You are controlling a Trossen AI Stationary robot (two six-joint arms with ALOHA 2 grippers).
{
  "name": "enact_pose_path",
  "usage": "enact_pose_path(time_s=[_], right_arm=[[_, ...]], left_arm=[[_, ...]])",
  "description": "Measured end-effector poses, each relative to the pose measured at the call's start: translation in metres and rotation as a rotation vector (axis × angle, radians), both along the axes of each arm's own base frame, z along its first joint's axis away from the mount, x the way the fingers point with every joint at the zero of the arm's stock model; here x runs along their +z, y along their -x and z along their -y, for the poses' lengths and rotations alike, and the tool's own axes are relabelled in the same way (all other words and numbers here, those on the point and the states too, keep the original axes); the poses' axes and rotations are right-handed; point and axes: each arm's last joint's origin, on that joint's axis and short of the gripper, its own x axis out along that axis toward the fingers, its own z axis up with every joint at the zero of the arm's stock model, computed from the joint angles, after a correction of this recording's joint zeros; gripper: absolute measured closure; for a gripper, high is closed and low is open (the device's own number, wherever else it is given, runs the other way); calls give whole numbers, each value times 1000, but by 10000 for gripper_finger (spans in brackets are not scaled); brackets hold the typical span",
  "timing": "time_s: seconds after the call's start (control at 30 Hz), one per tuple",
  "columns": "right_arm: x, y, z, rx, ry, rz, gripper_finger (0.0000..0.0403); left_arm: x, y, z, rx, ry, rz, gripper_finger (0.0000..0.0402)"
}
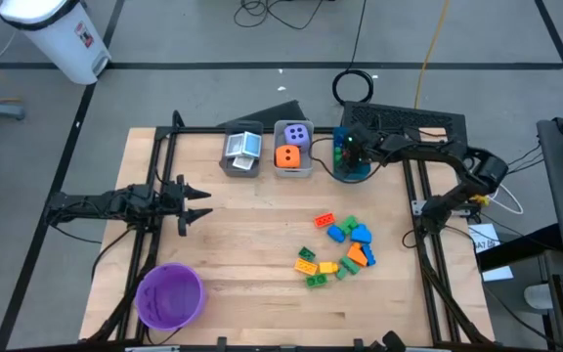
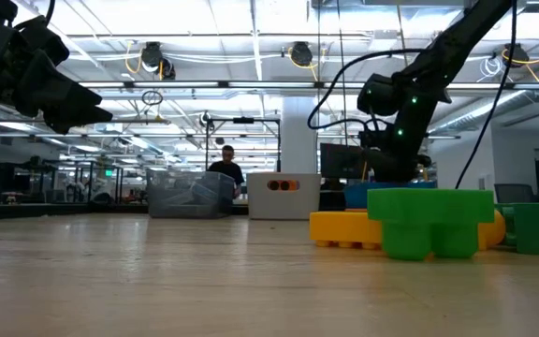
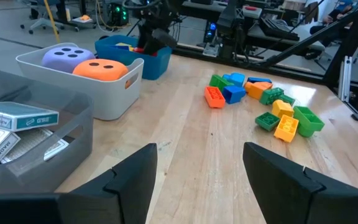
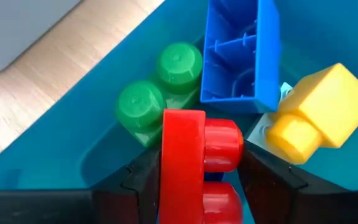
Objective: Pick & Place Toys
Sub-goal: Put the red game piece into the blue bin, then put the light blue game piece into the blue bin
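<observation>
My right gripper is shut on a red brick and hangs over the blue bin at the table's far right. In that bin lie a green brick, a blue brick and a yellow brick. Several loose bricks lie on the table right of centre. A purple die and an orange die sit in the grey bin. Cards lie in the clear bin. My left gripper waits open at the left. My right gripper pinches the red brick between its two fingers. One finger is on the brick's flat side and the other is against its studs. The fingers slant down from above. The brick is held on edge over the bricks in the blue bin.
A purple bowl stands at the near left corner. The grey bin and the clear bin stand side by side along the far edge, left of the blue bin. Bare wood lies between my left gripper and the brick pile.
</observation>
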Motion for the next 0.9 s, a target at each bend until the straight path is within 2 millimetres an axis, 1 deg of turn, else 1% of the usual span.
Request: enact_pose_path(time_s=[0.37,0.47,0.77,0.9], right_arm=[[0,0,0,-17,-6,14,217],[0,0,0,-48,-17,30,204],[1,0,0,-23,-9,17,145],[9,2,-3,-5,14,31,129]], left_arm=[[0,0,0,0,0,0,156],[0,0,0,-1,0,0,156],[0,0,0,-1,0,0,156],[0,0,0,0,0,0,155]])
